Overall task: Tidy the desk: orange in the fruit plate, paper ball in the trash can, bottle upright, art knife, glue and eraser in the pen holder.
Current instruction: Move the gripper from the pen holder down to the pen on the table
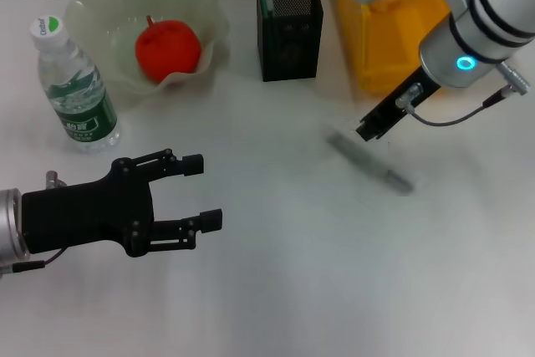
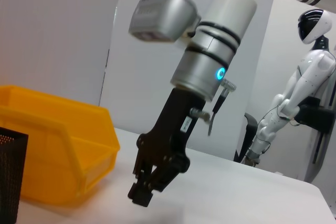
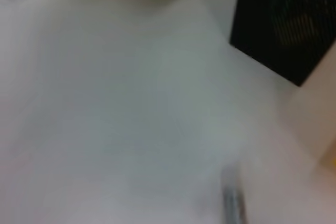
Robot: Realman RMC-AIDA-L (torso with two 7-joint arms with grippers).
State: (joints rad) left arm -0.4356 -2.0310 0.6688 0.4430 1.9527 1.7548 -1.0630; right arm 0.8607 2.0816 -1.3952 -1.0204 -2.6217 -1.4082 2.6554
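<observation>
Right gripper (image 1: 372,131) hangs just above the table (image 1: 292,290), beside the yellow trash can (image 1: 380,56); its jaws look nearly closed and hold nothing. Just right and nearer lies the art knife (image 1: 372,165), a slim grey stick, flat on the table. It looks light, stiff and slick, so take it across its middle. Left gripper (image 1: 207,192) waits wide open, empty, near left.

You've got a red-orange orange (image 1: 167,46) in the pale-green fruit plate (image 1: 100,6), a green-labelled clear bottle (image 1: 77,89) — white-and-green cap — a black mesh pen holder (image 1: 290,31), a bright yellow trash can (image 1: 393,48), and black grippers.
</observation>
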